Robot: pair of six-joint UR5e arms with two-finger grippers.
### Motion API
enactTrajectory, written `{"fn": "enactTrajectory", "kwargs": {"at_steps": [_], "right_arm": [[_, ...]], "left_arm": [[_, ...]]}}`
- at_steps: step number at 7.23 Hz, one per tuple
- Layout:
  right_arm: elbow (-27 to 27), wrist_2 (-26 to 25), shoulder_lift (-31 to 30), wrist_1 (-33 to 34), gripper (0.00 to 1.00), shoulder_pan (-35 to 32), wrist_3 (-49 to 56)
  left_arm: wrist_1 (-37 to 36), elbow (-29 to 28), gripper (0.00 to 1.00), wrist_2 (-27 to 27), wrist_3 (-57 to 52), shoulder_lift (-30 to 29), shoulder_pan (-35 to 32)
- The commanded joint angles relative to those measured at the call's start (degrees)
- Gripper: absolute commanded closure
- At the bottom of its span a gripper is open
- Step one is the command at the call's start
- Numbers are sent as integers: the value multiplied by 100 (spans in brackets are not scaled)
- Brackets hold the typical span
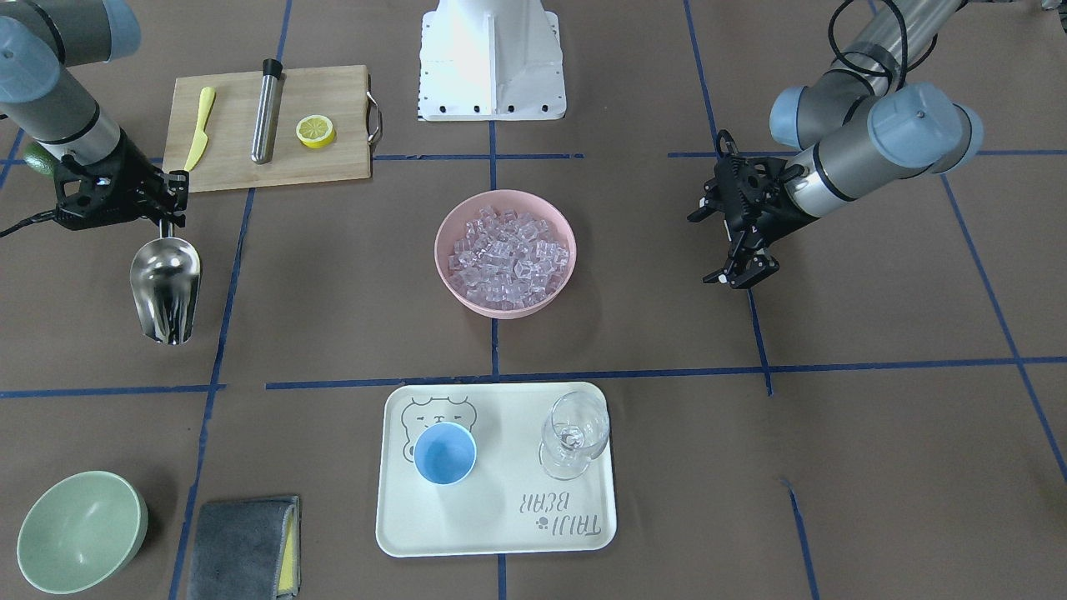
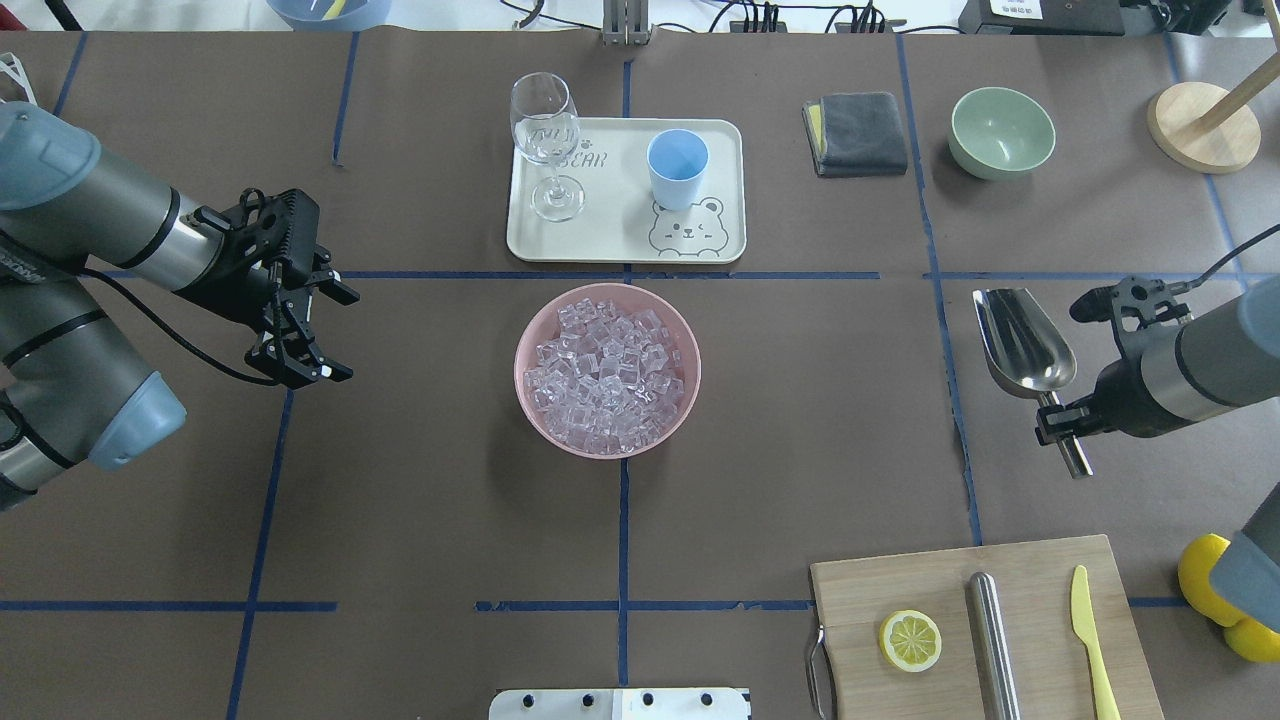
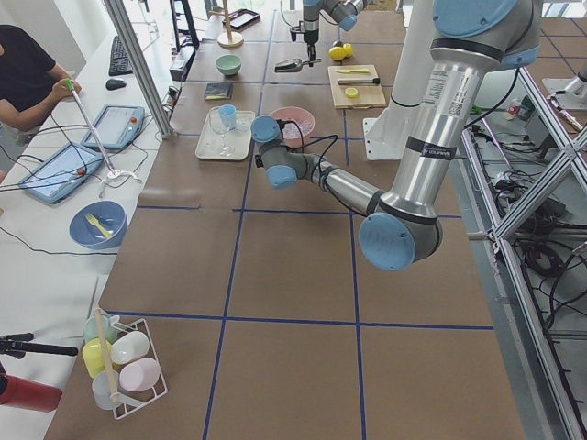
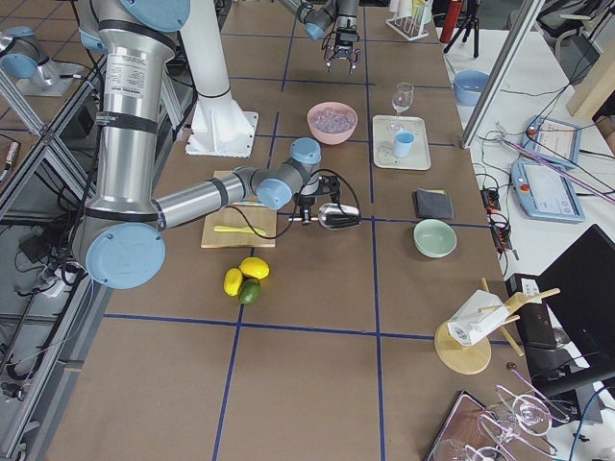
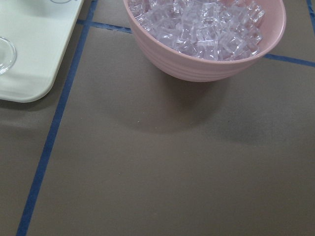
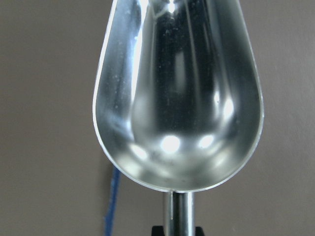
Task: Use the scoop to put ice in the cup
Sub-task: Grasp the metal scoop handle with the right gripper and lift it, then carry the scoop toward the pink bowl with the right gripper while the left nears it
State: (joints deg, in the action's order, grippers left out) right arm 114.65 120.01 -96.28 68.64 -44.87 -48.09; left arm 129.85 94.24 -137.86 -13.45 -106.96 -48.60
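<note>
The ice fills a pink bowl at the table's middle; it also shows in the left wrist view. The light-blue cup stands upright and empty on a cream tray. My right gripper is shut on the rod handle of the steel scoop, holding it above the table at the right, trough empty, as the right wrist view shows. My left gripper is open and empty, left of the bowl.
A clear wine glass stands on the tray beside the cup. A cutting board holds a lemon half, a steel cylinder and a yellow knife. A green bowl and a grey cloth lie at the far right.
</note>
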Motion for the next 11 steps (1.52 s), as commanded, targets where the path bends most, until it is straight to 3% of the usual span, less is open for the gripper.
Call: {"fn": "enactTrajectory", "kwargs": {"at_steps": [1, 4, 6, 8, 11], "right_arm": [[373, 66, 538, 44, 100, -574, 1], [576, 251, 933, 97, 100, -1075, -8], [602, 137, 1486, 1050, 100, -1077, 1], [629, -92, 2328, 2096, 100, -989, 10], [664, -970, 2535, 2547, 100, -490, 664]], "left_arm": [[-3, -2, 0, -4, 0, 0, 0], [-3, -2, 0, -4, 9, 0, 9], [-3, -2, 0, -4, 26, -9, 17], [-3, -2, 0, 5, 26, 0, 17], [-3, -116, 0, 83, 18, 0, 26]]}}
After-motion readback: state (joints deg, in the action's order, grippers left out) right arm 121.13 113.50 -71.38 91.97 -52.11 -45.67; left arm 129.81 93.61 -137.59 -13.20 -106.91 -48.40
